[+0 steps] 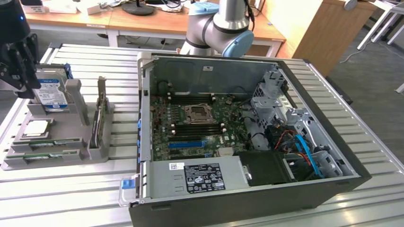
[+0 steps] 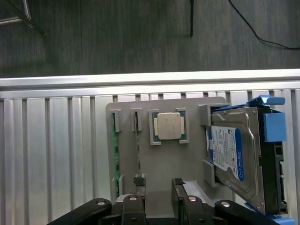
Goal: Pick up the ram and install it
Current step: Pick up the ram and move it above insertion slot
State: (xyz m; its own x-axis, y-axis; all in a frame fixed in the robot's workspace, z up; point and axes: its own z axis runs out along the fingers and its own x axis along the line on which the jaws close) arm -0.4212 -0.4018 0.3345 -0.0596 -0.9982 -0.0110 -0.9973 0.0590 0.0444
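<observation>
This reads as a robotics lab or test workshop rather than a home. A grey-and-blue robot arm (image 1: 221, 26) stands at the back of a worktop (image 1: 63, 198) of ribbed metal slats, where an opened computer case (image 1: 252, 203) lies on its side with its motherboard (image 1: 196, 125) bare. Beside it a grey moulded fixture (image 1: 94, 151) keeps loose parts in slots (a hard drive (image 1: 50, 92), a CPU (image 1: 36, 128), the ram (image 2: 113, 150)). Behind stand wooden desks (image 1: 75, 21) with clutter, and the floor (image 2: 117, 37) is dark office carpet crossed by cables (image 2: 262, 33).
</observation>
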